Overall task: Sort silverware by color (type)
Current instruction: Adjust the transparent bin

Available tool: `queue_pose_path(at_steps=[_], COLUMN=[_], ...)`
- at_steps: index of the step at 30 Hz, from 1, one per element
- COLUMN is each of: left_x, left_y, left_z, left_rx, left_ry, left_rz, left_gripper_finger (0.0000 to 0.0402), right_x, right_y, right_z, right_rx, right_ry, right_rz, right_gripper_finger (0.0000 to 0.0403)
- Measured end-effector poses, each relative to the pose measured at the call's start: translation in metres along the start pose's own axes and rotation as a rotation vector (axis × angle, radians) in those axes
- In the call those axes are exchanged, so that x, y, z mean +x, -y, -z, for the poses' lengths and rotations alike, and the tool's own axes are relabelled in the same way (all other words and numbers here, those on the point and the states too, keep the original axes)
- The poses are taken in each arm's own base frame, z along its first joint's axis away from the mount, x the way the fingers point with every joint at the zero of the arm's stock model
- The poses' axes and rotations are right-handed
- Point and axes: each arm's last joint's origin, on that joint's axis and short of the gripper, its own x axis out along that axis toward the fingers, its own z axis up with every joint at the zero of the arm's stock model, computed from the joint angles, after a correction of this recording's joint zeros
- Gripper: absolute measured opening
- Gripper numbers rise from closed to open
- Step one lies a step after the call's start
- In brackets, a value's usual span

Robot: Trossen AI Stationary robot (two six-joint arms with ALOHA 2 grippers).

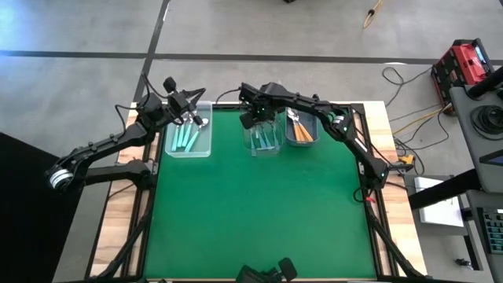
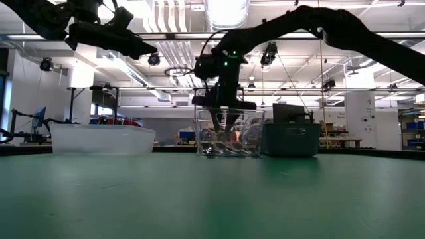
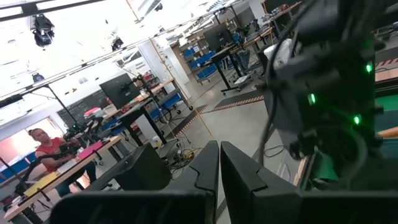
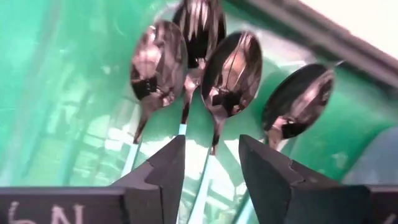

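Observation:
Three bins stand in a row at the table's far edge. The left clear bin (image 1: 189, 140) holds mint-teal spoons (image 1: 185, 138), and the grey bin (image 1: 302, 130) holds orange-handled spoons (image 1: 299, 126). In the middle clear bin (image 1: 266, 141) lie several blue-teal spoons (image 4: 231, 71) side by side, bowls pointing the same way. My right gripper (image 4: 211, 163) hangs open over them, pointing steeply down; one spoon's handle runs beneath the gap and neither finger touches it. In the low view its fingers (image 2: 222, 123) reach inside that bin's rim. My left gripper (image 3: 219, 168) is shut and level, high above the left bin (image 1: 195, 116).
The bins' walls stand close around my right gripper. The green mat (image 1: 259, 212) stretches from the bins to the near edge. The left bin (image 2: 99, 139) and the grey bin (image 2: 291, 139) flank the middle one (image 2: 229, 136). A person sits far off in the room (image 3: 46, 149).

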Motion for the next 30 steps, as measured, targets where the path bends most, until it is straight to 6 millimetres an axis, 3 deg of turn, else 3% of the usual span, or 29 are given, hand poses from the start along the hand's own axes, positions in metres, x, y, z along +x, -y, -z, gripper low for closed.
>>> queue_pose_path(at_steps=[11, 20, 26, 30], left_x=[0.0, -0.004, -0.009, -0.012], left_y=[-0.001, 0.007, 0.032, 0.054], left_z=[-0.002, -0.012, -0.022, -0.03], left_rx=[-0.023, -0.153, -0.288, -0.332], left_ry=[0.018, 0.085, 0.103, 0.099], left_rz=[-0.008, 0.09, 0.313, 0.435], left_gripper_finger=[0.0, 0.0, 0.0, 0.0], right_x=[-0.077, -0.146, -0.165, -0.156], right_y=[-0.001, -0.022, -0.032, -0.034], right_z=[0.005, 0.044, 0.085, 0.115], right_rx=[-0.338, -0.641, -0.785, -0.802], right_ry=[0.143, 0.225, 0.225, 0.202], right_rz=[-0.07, -0.247, -0.381, -0.416], right_gripper_finger=[0.0091, 0.0012, 0.0009, 0.0009])
